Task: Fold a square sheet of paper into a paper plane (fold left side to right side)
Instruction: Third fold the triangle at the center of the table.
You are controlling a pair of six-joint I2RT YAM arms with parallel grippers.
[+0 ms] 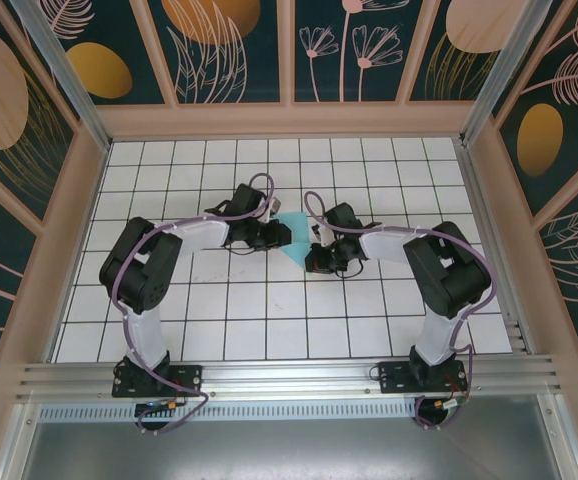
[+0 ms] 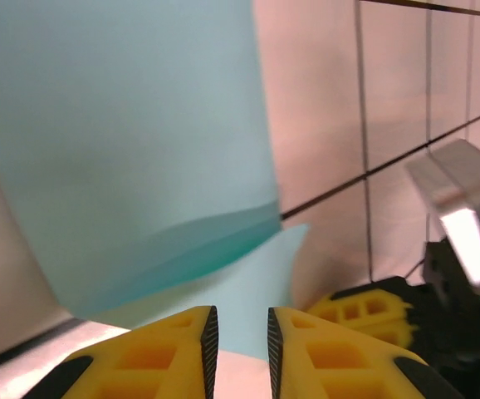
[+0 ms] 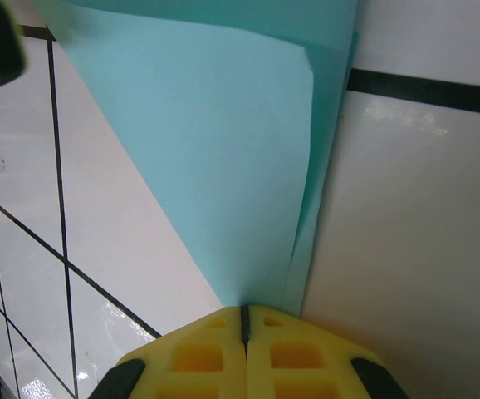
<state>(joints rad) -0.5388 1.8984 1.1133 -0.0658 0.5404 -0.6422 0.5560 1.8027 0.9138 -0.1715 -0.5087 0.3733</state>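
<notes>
Where the thin light-turquoise folded paper sheet tapers, the right gripper clenches it; the left gripper, fingers slightly parted, hovers just beside it.

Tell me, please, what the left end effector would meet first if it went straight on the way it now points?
The sheet of paper: its flap lies directly ahead of the left end effector, reaching toward the gap between the slightly parted jaws. Depth is unclear; it may already touch.
</notes>
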